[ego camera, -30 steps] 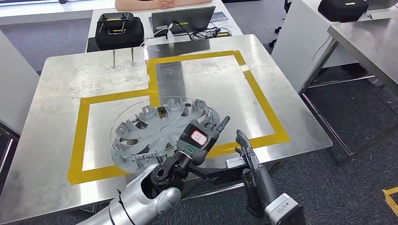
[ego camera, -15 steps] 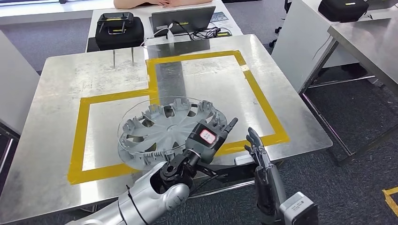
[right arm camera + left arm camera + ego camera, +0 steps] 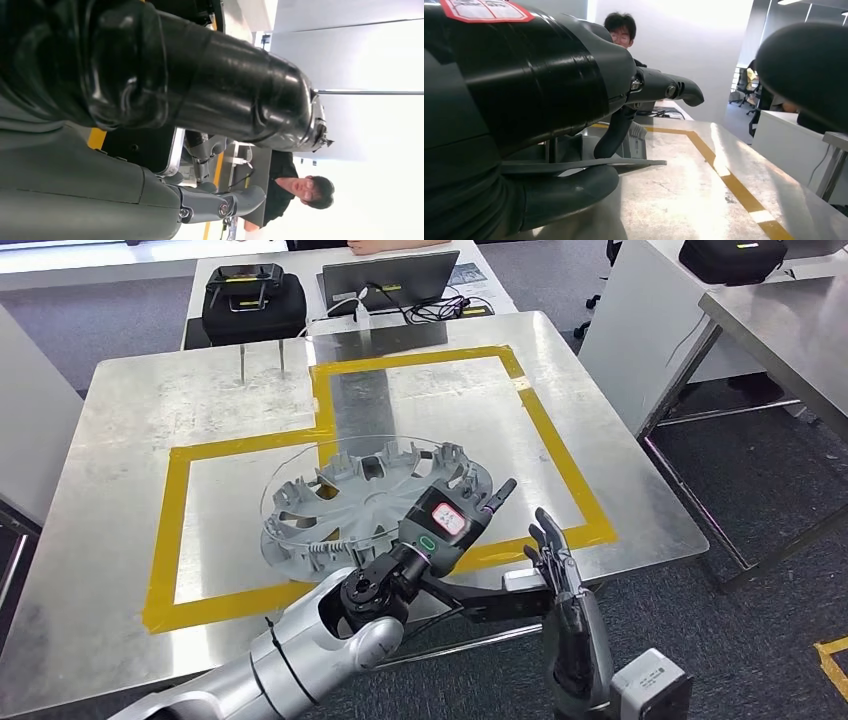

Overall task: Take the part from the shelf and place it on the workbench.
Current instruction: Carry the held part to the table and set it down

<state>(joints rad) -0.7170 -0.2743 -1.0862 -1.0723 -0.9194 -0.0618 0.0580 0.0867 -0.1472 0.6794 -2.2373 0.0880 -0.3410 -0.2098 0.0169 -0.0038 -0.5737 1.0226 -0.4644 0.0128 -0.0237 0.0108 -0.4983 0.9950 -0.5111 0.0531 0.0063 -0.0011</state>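
Part (image 3: 375, 502), a grey wheel cover, is off the shelf & over the table (image 3: 130, 430) near its front edge, inside the yellow tape outline (image 3: 178, 510). Left hand (image 3: 445, 525) grips its rim; can't tell if it's touching down. Right hand (image 3: 560, 570) empty, fingers apart, just off the front edge. Left to do: set down & let go.

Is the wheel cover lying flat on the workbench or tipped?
Tipped: the wheel cover is held by the left hand, its near rim raised above the workbench.
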